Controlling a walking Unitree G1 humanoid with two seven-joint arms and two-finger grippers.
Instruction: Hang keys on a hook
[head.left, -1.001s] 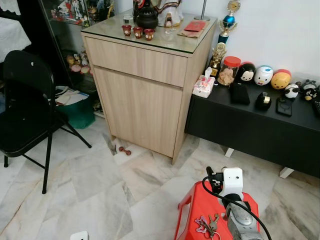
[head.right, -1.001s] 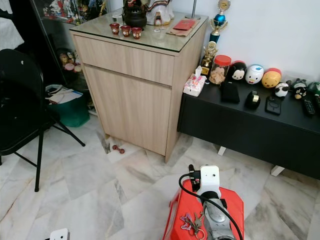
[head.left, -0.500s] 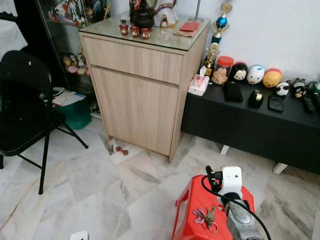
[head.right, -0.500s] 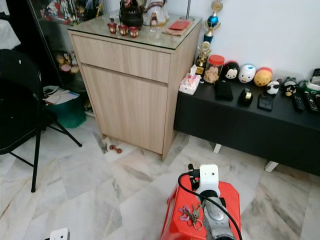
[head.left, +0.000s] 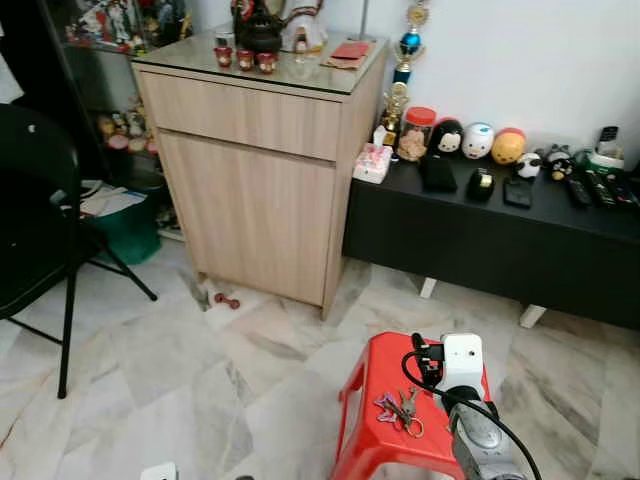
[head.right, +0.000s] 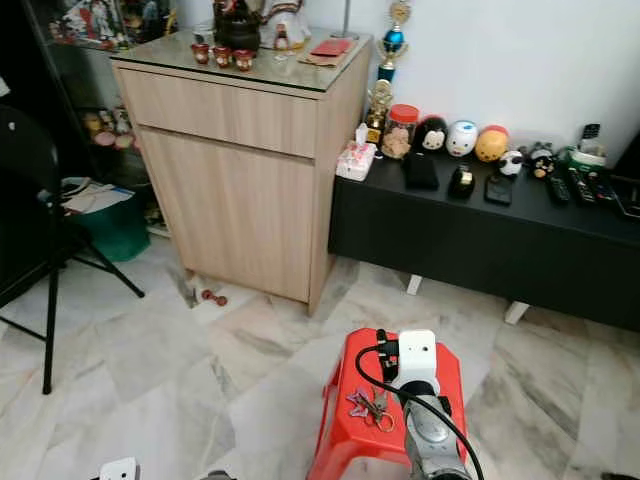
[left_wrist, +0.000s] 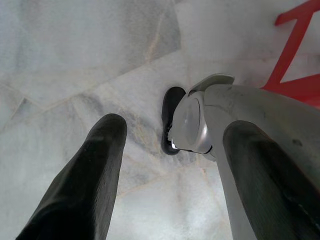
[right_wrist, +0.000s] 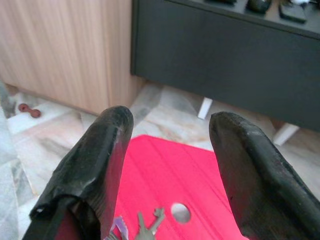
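— What is the right gripper (right_wrist: 170, 165) doing?
— It is hanging wide open over the red stool (head.left: 385, 425), holding nothing.
— And the keys (head.left: 399, 410)?
— Lying on the stool, at the gripper's 6 to 7 o'clock.

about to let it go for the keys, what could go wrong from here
1. The keys lie flat on the red stool, near its left edge; a clumsy pinch by the open right claw could push them off onto the marble floor.
2. The stool looks light, so pressing down off-centre might tip or slide it.
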